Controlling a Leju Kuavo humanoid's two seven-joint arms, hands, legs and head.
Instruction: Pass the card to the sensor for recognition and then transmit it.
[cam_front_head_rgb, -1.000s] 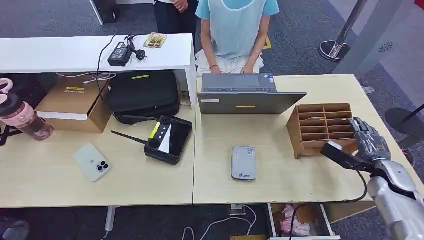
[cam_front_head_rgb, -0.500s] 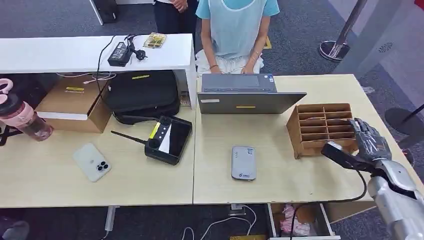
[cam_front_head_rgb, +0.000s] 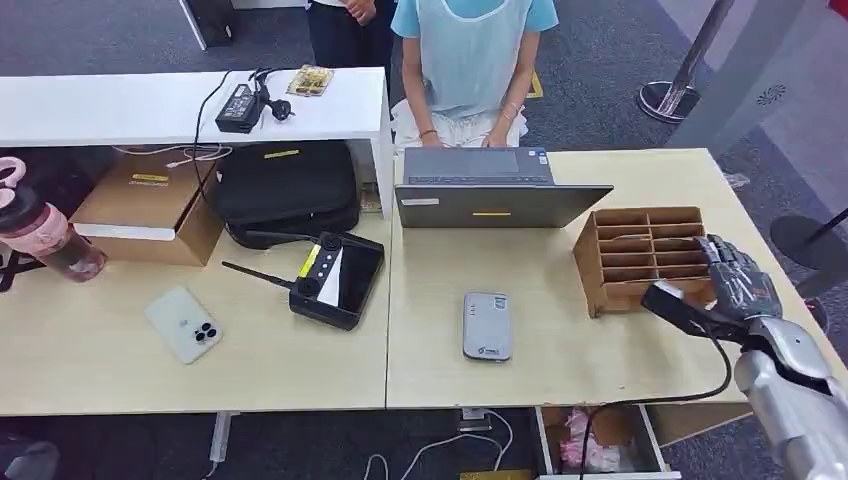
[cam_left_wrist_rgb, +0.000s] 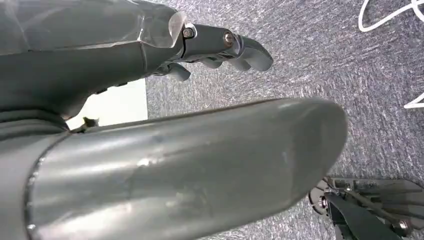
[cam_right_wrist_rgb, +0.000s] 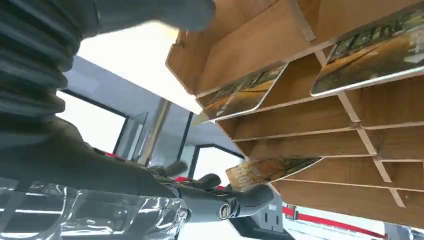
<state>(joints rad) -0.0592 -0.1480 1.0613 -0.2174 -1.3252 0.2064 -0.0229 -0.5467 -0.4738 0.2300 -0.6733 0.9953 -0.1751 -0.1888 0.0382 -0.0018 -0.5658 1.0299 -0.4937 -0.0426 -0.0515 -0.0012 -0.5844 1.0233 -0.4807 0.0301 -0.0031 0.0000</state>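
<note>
Head view: the right hand (cam_front_head_rgb: 738, 283) is raised at the open front of the wooden card rack (cam_front_head_rgb: 640, 255), which stands on the light wood surface (cam_front_head_rgb: 560, 350). Its fingers (cam_front_head_rgb: 728, 262) are at the rack's right edge; the thumb points back toward the rack's base. Whether the fingers clamp anything cannot be told here. The grey card sensor (cam_front_head_rgb: 488, 325) lies flat on the surface, well apart from the rack, on the side away from the hand. A laptop (cam_front_head_rgb: 492, 190) stands behind the sensor, with a seated person (cam_front_head_rgb: 468, 60) beyond it.

Left wrist view: the left hand (cam_left_wrist_rgb: 150, 55) hangs over grey carpet (cam_left_wrist_rgb: 350, 60), fingers (cam_left_wrist_rgb: 240, 47) curled slightly but apart, holding nothing.

Right wrist view: the rack's compartments (cam_right_wrist_rgb: 310, 135) hold several printed cards. The right hand's fingers (cam_right_wrist_rgb: 235, 202) touch the edge of one card (cam_right_wrist_rgb: 270, 170) protruding from a compartment. Whether they pinch it cannot be told.
</note>
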